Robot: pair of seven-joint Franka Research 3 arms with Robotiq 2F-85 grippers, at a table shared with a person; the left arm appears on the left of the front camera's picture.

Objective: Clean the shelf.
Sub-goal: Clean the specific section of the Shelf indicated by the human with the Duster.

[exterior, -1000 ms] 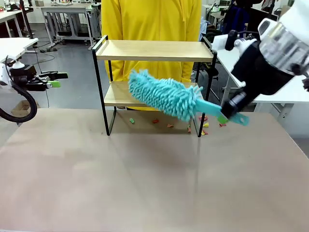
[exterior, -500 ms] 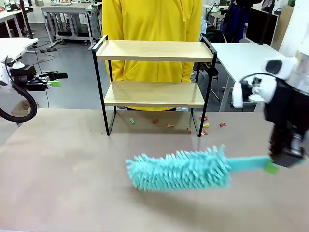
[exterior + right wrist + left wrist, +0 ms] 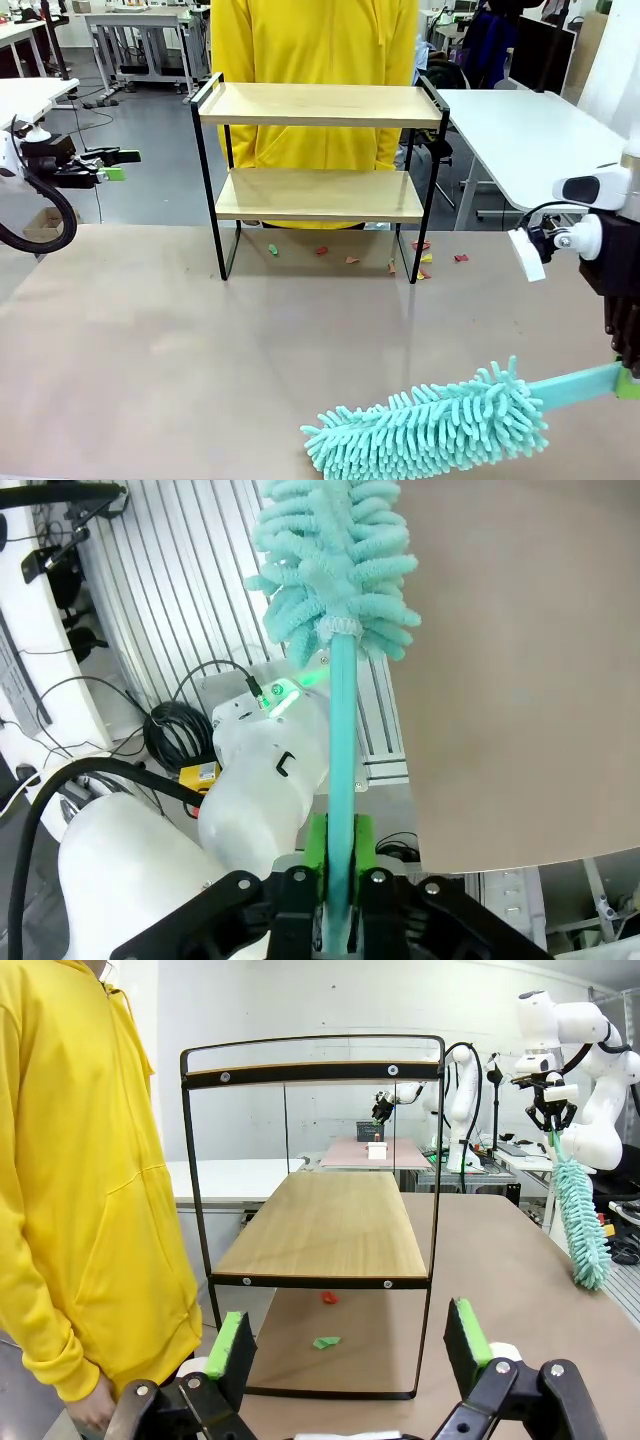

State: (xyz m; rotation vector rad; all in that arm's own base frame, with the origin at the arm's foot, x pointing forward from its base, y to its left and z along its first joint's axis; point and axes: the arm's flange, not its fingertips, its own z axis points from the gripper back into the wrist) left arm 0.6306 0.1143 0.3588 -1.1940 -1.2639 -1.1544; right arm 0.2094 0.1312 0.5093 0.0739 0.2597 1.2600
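Shelf (image 3: 318, 105) stands at table's far side, coloured scraps (image 3: 322, 251) beneath. Right gripper (image 3: 338, 858) pinches duster (image 3: 430, 435) handle, seemingly near its end; the long head may twist loose. Left gripper (image 3: 348, 1345) spread, empty.

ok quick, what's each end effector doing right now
Left end effector: open, holding nothing.
Right end effector: closed on the handle of the teal duster.

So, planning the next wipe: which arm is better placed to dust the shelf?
Right. The right gripper is shut on the handle of the turquoise duster; the left gripper stands open and empty, facing the shelf.
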